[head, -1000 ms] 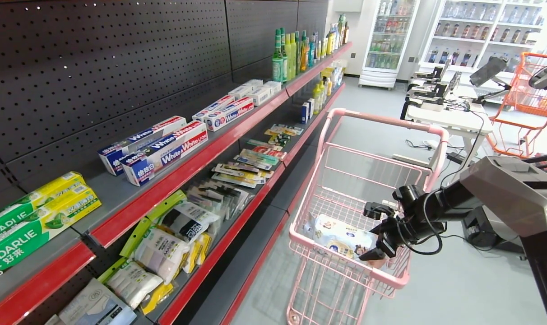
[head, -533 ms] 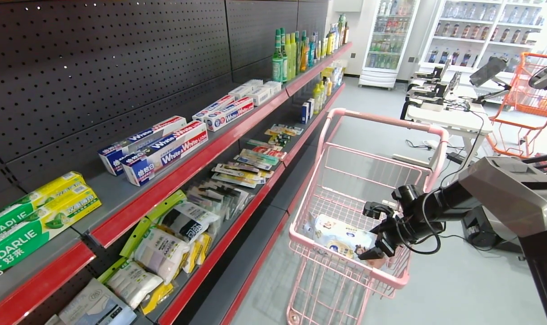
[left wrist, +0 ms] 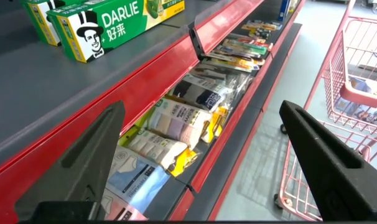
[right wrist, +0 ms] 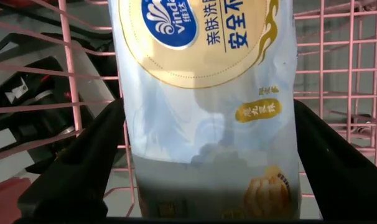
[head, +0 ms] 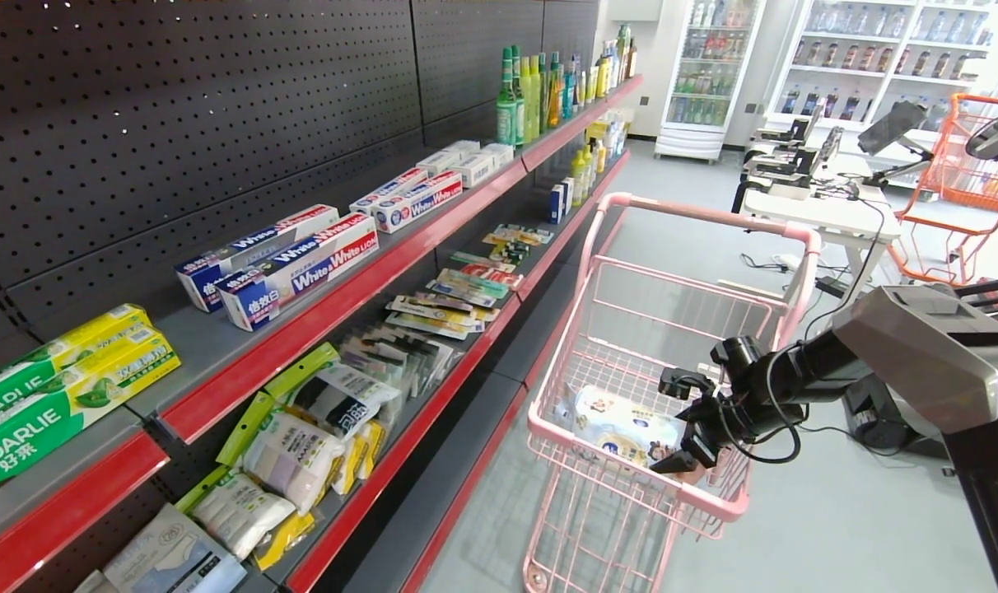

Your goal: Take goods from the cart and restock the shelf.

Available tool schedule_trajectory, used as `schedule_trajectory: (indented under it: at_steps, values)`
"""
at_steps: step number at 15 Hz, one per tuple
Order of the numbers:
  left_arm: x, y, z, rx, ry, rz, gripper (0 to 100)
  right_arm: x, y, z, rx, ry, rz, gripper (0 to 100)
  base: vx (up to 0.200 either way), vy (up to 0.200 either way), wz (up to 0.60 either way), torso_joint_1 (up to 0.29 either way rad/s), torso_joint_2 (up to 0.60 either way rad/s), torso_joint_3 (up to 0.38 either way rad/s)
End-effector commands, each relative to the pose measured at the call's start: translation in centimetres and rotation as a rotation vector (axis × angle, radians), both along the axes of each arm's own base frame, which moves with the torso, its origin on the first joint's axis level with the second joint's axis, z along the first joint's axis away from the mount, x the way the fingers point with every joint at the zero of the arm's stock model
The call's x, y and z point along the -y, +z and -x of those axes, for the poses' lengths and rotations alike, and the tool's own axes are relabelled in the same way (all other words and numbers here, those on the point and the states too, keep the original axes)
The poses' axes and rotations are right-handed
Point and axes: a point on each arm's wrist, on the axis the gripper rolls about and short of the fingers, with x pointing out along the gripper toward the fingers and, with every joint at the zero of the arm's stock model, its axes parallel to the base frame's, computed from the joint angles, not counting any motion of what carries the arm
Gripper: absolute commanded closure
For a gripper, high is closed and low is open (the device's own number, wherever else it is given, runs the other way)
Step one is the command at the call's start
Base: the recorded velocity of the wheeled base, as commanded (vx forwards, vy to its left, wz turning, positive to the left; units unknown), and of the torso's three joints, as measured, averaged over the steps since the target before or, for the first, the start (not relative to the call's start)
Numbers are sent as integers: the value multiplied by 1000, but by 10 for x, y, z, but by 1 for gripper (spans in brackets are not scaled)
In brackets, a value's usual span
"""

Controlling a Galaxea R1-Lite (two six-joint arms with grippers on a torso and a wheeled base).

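Soft pack [head: 622, 424], pale blue and white, is lying on the wire floor of the pink cart [head: 717, 216], toward the cart's near end.

Head view: the cart is standing in the aisle just beside the shelf [head: 318, 325]. The right gripper [head: 682, 455] is hanging inside the basket at the pack's near end, its arm coming in over the cart's right side. White toothpaste boxes [head: 297, 263] are lying on the upper level and soft bags [head: 293, 461] on the level below.

Left wrist view: the left gripper [left wrist: 201, 107] is hovering near the shelf's red front edge, fingers spread wide and empty. Green boxes [left wrist: 107, 22] are sitting on the level above it, with soft bags in the level beneath. A corner of the cart is showing off to one side.

Right wrist view: the right gripper's fingers are standing wide apart, one running along each long side of the pack [right wrist: 204, 93]. I cannot tell whether the pads are touching the wrapper. The pack is resting on pink wire.
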Motion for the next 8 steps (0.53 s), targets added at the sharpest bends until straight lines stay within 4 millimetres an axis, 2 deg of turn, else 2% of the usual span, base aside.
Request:
schedule_trajectory:
  at_steps: [1, 3, 4, 8]
  values:
    - [0, 0, 0, -1, 0, 0, 0, -2, 0, 0, 4, 6, 9, 0, 0, 0, 0, 0, 0, 0]
    - [0, 0, 0, -3, 0, 0, 0, -2, 0, -1, 8, -6, 70, 0, 0, 0, 0, 0, 0, 0]
    - [0, 0, 0, -3, 0, 0, 0, -2, 0, 0, 8, -3, 73, 100, 0, 0, 0, 0, 0, 0]
    - [0, 0, 0, -1, 0, 0, 0, -4, -1, 1, 7, 4, 74, 100, 0, 0, 0, 0, 0, 0]
